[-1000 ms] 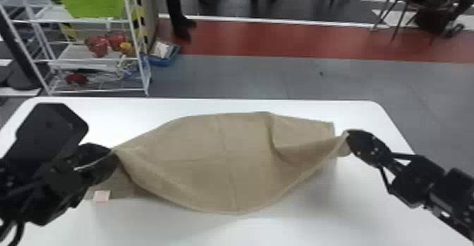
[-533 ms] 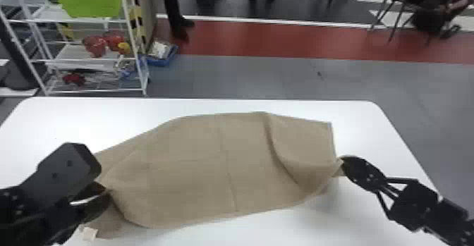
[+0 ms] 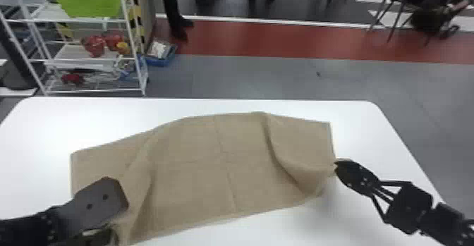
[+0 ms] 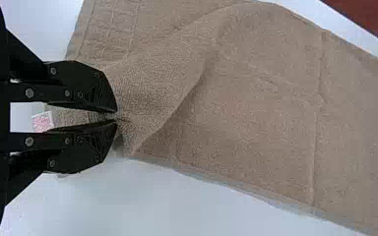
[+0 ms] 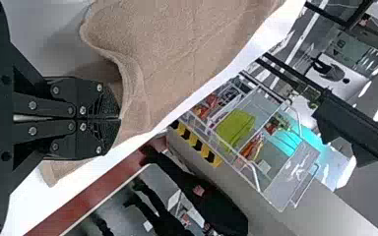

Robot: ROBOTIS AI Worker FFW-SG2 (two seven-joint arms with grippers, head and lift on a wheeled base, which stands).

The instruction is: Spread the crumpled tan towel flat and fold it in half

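Towel (image 3: 197, 182): it was laid across the bench (image 3: 356, 118), mostly opened out but unfolded; over the last second its near edge had been pulled from a sagging curve into a straighter line.
Left hand (image 4: 116, 118): fingers were clamped on the cloth at the towel's 8 o'clock; the hand had been drawn towards 6 o'clock.
Right hand (image 3: 335, 166): fingers were closed on the edge at 3 o'clock, after being shifted mostly towards 6 o'clock as well.
Far-left corner (image 3: 74, 155): it had been brought into sight at about 9 o'clock, beyond the left hand.
Ridges: one was left running from 11 towards 8 o'clock, another from 1 towards 4 o'clock.
Tag (image 4: 42, 121): it was seen on the cloth beside the left hand's fingers.
Meaning: spreading was judged well advanced, with folding not begun; both ridges probably needed to be pulled out first, or a crooked half-fold could be made.
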